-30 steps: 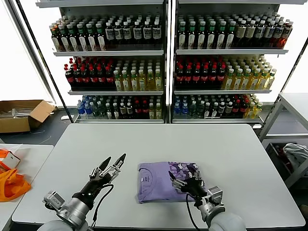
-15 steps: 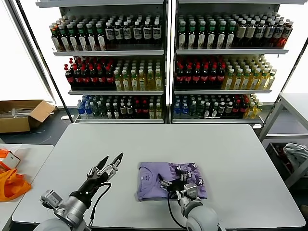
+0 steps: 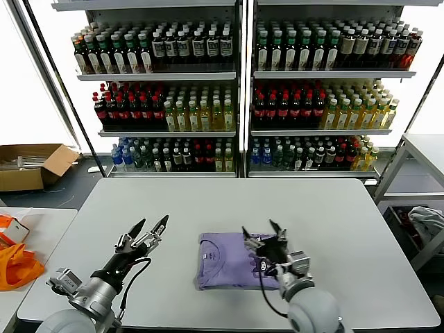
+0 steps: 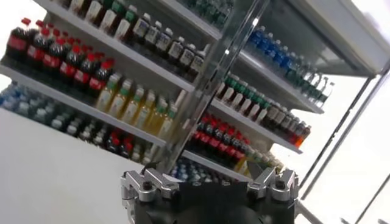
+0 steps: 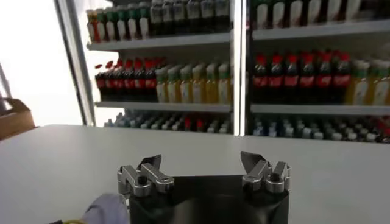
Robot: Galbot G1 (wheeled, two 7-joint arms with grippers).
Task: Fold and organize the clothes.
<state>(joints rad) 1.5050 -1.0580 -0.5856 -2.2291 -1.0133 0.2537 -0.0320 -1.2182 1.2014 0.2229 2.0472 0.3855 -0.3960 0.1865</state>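
Note:
A folded lavender T-shirt (image 3: 220,261) lies on the white table (image 3: 229,201), near the front middle. My right gripper (image 3: 261,231) is open and empty, raised over the shirt's right part, and hides most of the dark purple print. In the right wrist view the right gripper (image 5: 201,163) points across the table, with a corner of the lavender T-shirt (image 5: 107,208) below it. My left gripper (image 3: 150,225) is open and empty above the table, left of the shirt. In the left wrist view the left gripper (image 4: 207,178) faces the drink shelves.
Drink shelves (image 3: 239,90) stand behind the table. A bright orange fabric item (image 3: 17,267) lies on a side table at the left. A cardboard box (image 3: 28,165) sits on the floor beyond it. A grey-white cloth bundle (image 3: 427,220) lies at the right, under another table (image 3: 427,149).
My right gripper has lifted off the shirt and now points away over its right part. My left gripper has drawn back a little to the left. The shirt stays folded.

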